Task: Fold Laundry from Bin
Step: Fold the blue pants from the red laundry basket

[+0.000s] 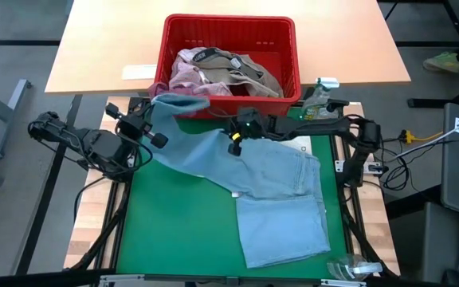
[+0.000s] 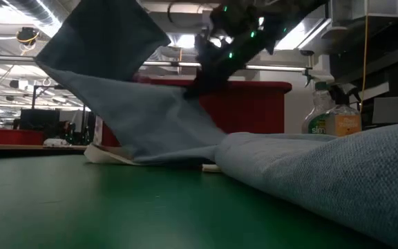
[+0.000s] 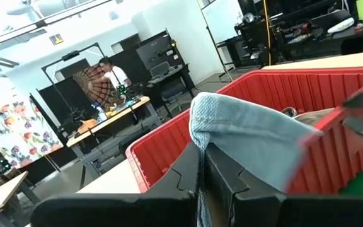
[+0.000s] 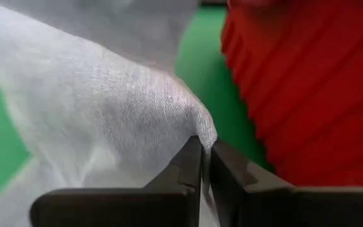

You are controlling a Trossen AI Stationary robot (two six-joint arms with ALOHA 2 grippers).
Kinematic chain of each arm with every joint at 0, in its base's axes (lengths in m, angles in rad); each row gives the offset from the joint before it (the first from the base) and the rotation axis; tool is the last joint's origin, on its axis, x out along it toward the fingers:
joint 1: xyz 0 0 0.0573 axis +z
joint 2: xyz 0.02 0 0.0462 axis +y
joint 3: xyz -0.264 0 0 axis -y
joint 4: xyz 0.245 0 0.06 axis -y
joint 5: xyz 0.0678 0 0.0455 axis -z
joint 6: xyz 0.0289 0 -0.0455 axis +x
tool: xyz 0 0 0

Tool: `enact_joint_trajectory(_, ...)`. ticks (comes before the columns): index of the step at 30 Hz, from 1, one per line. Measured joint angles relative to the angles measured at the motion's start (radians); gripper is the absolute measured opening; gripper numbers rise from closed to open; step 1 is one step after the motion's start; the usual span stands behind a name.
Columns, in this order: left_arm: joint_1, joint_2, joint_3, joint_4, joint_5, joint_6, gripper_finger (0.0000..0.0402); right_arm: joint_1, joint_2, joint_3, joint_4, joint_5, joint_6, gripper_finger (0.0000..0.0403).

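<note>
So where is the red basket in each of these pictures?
High view: the red bin sits at top centre, above the green mat.
Low view: it is the red band behind the lifted light blue cloth.
Left wrist view: its rim runs across the middle, behind the cloth.
Right wrist view: its slotted wall fills the right side.
Shared landmark: the light blue cloth, seen in all four.
</note>
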Motion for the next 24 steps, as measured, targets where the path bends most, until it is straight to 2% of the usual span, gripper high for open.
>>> enact_joint_trajectory(6,0.000,0.000,0.000,-0.003,0.001,-0.006,0.0006,-0.037,0.078,0.000,0.002,-0.008,0.000,0.0033)
enact_joint_trajectory(10,0.000,0.000,0.000,-0.004,0.002,-0.007,0.0006,-0.042,0.099,-0.001,0.005,-0.009,0.000,0.0050)
enact_joint_trajectory(16,0.000,0.000,0.000,-0.004,0.002,-0.007,0.0006,-0.046,0.099,-0.001,0.008,-0.023,-0.003,0.0120)
enact_joint_trajectory(20,0.000,0.000,0.000,-0.004,0.002,-0.008,0.0007,-0.046,0.099,-0.001,0.021,0.052,-0.004,0.0173)
enact_joint_trajectory(24,0.000,0.000,0.000,-0.004,0.002,-0.008,0.0007,-0.046,0.075,0.049,-0.040,0.065,-0.001,0.0202)
